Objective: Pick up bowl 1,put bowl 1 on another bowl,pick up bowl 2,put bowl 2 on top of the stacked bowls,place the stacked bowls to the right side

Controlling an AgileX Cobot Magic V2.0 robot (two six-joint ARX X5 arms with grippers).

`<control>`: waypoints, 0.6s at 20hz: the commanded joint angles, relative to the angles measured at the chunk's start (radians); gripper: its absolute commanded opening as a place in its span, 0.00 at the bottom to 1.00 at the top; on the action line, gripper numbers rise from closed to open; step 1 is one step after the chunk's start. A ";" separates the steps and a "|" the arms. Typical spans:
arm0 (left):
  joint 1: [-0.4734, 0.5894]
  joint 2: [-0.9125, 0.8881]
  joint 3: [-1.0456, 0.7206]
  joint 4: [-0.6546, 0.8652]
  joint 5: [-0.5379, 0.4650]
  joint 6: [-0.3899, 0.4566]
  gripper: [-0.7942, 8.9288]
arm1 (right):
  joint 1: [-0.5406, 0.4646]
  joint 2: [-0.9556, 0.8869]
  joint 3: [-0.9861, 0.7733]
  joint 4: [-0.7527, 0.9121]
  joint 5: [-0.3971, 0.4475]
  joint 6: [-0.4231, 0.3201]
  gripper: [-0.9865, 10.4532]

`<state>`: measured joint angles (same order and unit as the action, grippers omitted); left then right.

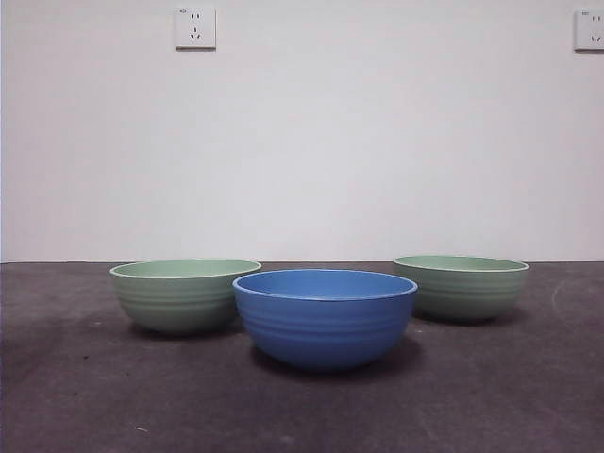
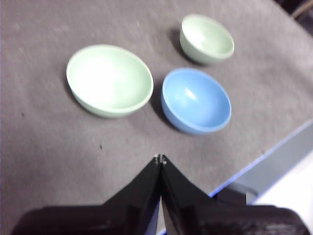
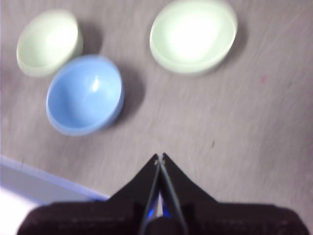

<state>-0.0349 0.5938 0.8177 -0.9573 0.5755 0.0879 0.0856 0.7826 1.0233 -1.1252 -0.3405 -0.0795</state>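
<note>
Three empty bowls stand apart on the dark grey table. The blue bowl (image 1: pixel 325 316) is nearest the front, in the middle. One pale green bowl (image 1: pixel 185 293) sits behind it to the left, a second pale green bowl (image 1: pixel 461 286) behind it to the right. None is stacked. My left gripper (image 2: pixel 160 159) hangs high above the table, shut and holding nothing, with the blue bowl (image 2: pixel 196 100) and both green bowls (image 2: pixel 109 80) (image 2: pixel 207 38) ahead of it. My right gripper (image 3: pixel 160 157) is also raised, shut and holding nothing, above the blue bowl (image 3: pixel 84 93) and green bowls (image 3: pixel 193 35) (image 3: pixel 48 42).
A white wall with two sockets (image 1: pixel 195 27) (image 1: pixel 589 29) closes the back. The table's front edge with a blue strip (image 2: pixel 254 164) shows in both wrist views. Neither arm shows in the front view.
</note>
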 commanded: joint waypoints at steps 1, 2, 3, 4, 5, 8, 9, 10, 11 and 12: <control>0.002 0.034 0.035 -0.051 0.005 0.097 0.07 | 0.006 0.010 0.004 -0.011 -0.001 -0.032 0.08; 0.002 0.047 0.044 -0.056 0.003 0.097 0.08 | 0.006 0.012 0.004 -0.009 -0.001 -0.032 0.08; 0.002 0.054 0.048 -0.058 0.003 0.097 0.08 | 0.006 0.014 0.004 -0.009 -0.001 -0.032 0.09; 0.002 0.060 0.051 -0.058 0.002 0.097 0.08 | 0.006 0.016 0.004 -0.009 0.002 -0.029 0.10; 0.002 0.063 0.053 -0.058 0.001 0.096 0.13 | 0.006 0.016 0.004 -0.009 0.003 -0.024 0.13; 0.002 0.068 0.053 -0.057 0.000 0.088 0.66 | 0.006 0.018 0.005 -0.008 0.005 -0.002 0.55; 0.002 0.068 0.053 -0.057 0.000 0.088 0.67 | 0.006 0.018 0.004 -0.008 0.005 0.004 0.62; 0.002 0.068 0.053 -0.058 0.000 0.088 0.66 | 0.006 0.023 0.005 -0.008 0.005 0.005 0.63; 0.002 0.068 0.053 -0.058 0.000 0.087 0.66 | 0.006 0.026 0.005 -0.008 0.005 0.012 0.63; 0.002 0.071 0.053 -0.058 0.000 0.079 0.66 | 0.006 0.031 0.005 -0.008 0.005 0.019 0.63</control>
<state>-0.0349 0.6632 0.8661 -1.0172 0.5743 0.1642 0.0910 0.8139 1.0248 -1.1362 -0.3374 -0.0746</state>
